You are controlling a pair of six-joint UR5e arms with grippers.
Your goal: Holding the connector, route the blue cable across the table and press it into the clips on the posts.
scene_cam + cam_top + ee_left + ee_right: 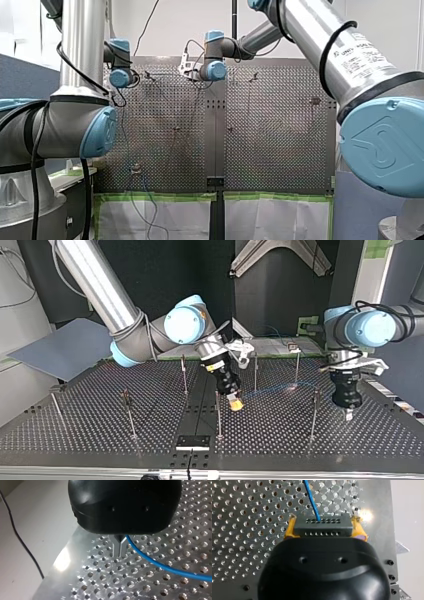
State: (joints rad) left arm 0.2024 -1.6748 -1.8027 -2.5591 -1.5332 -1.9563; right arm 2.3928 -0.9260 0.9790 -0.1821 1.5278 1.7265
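Snagging is looking likely (blue cable [160, 566] trailing over the bench [105, 580], held in my closed left claw [120, 550]): right claw [324, 522] is gripping the connector [322, 528], and a post [314, 412] could tug it free.

Cable [311, 500] was bright blue. Connector [322, 526] was dark grey with rows of small holes. Right pincer [324, 520]: black body, yellow pads [289, 528]. Left pincer [119, 554]: black body, bare metal fingers [116, 550]. Counter [100, 405] was silver, patterned all over with a regular grid of holes.
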